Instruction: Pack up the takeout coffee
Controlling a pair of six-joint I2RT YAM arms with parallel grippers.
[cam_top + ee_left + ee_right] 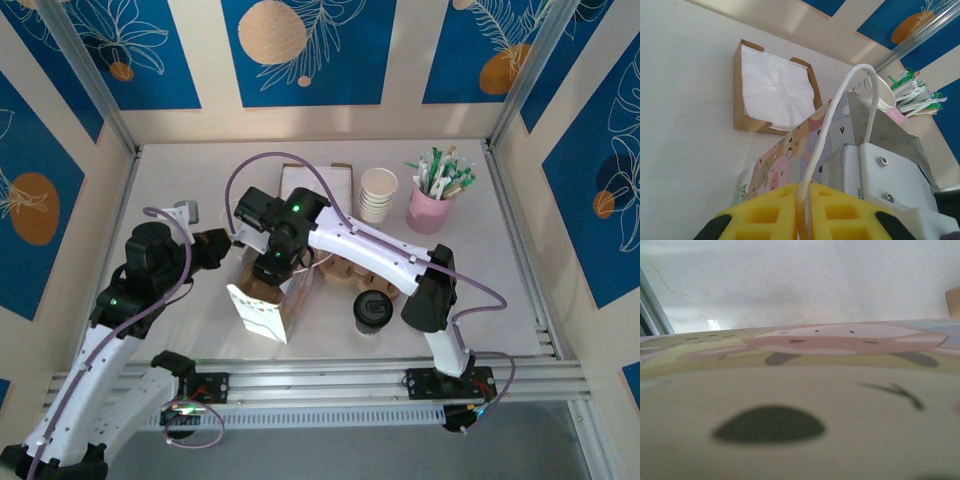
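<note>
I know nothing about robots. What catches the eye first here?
The right arm reaches over a cartoon-printed paper bag mid-table, while the left end effector pinches its white handle. A black-lidded coffee cup stands right of the bag, and a pink cup of packets sits at the back right.

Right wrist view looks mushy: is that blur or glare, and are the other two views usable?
Right wrist: blur, not glare; the printed paper bag sits right against the lens, out of focus. Left wrist: sharp, the bag's white handle crisp where the left gripper pinches it. Top external: evenly lit and clear, one bright patch on the bag's near side.
</note>
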